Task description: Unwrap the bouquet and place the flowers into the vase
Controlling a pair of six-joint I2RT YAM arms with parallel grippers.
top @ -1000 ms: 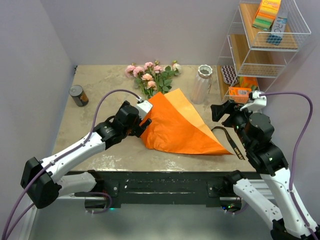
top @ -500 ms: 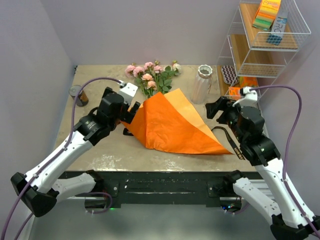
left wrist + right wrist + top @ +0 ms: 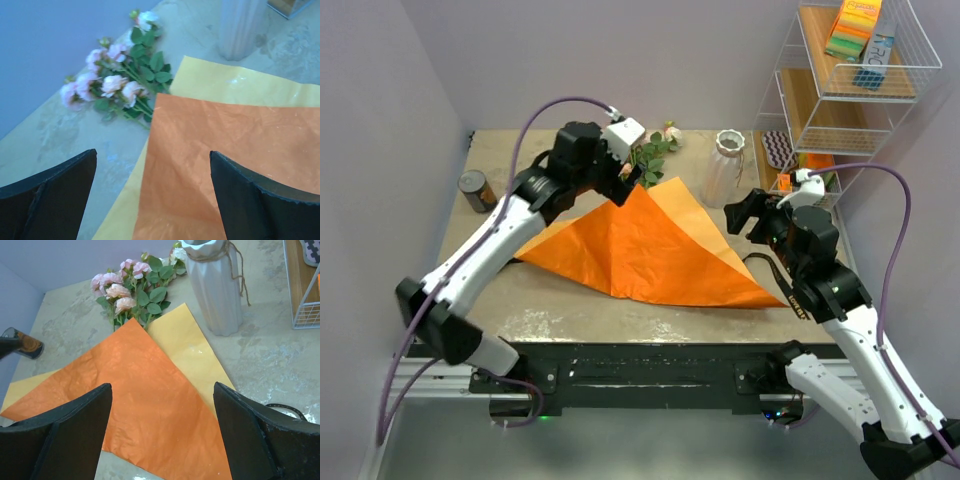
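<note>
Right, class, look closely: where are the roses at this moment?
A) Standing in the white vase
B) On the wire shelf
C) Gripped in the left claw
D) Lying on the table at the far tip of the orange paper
D: the roses lie flat on the table at the far tip of the spread-out orange paper, next to the upright vase, which has no stems sticking out of it.

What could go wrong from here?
1. The flowers have stems running under the corner of the orange paper; the open left tool might pinch paper along with them.
2. The vase stands close beside the flowers, so swinging the stems up could knock it over.
</note>
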